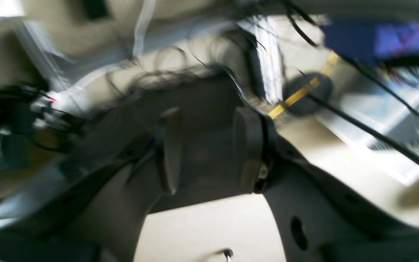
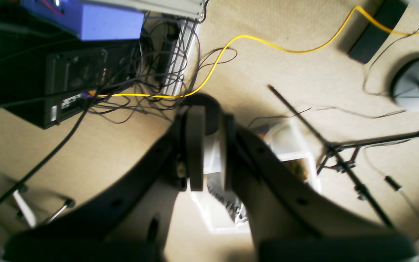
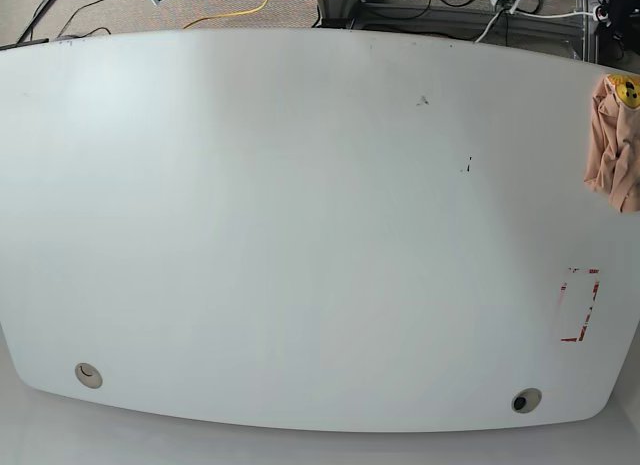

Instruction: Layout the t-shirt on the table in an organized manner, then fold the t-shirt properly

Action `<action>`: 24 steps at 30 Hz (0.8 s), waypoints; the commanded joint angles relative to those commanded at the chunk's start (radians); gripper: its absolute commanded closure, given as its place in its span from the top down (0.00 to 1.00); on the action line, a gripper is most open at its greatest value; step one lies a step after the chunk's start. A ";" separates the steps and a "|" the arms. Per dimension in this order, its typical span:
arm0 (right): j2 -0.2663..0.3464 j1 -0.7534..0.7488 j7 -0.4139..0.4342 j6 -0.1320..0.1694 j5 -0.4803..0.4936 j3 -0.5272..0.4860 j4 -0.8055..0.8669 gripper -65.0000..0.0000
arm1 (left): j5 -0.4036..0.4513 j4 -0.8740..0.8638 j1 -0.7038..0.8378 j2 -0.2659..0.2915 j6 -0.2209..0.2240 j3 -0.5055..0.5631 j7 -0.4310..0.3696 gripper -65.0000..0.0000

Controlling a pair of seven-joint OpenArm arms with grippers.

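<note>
At the far right edge of the white table (image 3: 300, 215), the peach t-shirt (image 3: 612, 145) lies bunched. Left gripper (image 1: 209, 145) jaws stand open, empty; right gripper (image 2: 206, 147) jaws are narrowly parted, holding nothing.

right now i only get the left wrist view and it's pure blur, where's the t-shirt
Observer: In the base view the t-shirt sits bunched up at the frame's right edge, by the table's upper right side and partly cut off.
Operator: is either arm near it
Observer: No arm shows in the base view at all.
Operator: what's the right one doing then
Observer: The right gripper points at carpeted floor and cables, jaws slightly apart with nothing between them.
</note>
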 joint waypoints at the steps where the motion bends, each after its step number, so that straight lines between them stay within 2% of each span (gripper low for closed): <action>1: 0.000 0.000 0.002 0.000 0.000 -0.017 -0.028 0.10 | 0.012 -0.025 0.002 -0.002 0.000 0.012 0.000 0.33; 4: 0.000 0.006 0.014 0.000 0.000 -0.054 -0.114 0.10 | 0.077 -0.137 -0.003 -0.002 0.000 0.060 0.000 0.33; 8: 0.005 0.044 0.100 0.000 -0.006 -0.132 -0.262 0.10 | 0.161 -0.338 -0.094 -0.003 0.000 0.083 -0.005 0.33; 13: 0.002 0.130 0.170 0.000 -0.080 -0.201 -0.443 0.10 | 0.222 -0.512 -0.190 -0.003 0.000 0.084 -0.009 0.33; 18: 0.000 0.227 0.255 0.000 -0.098 -0.242 -0.624 0.10 | 0.279 -0.617 -0.262 -0.003 0.000 0.086 -0.092 0.33; 24: 0.000 0.356 0.267 0.000 -0.100 -0.250 -0.812 0.10 | 0.347 -0.796 -0.387 -0.005 0.000 0.087 -0.144 0.33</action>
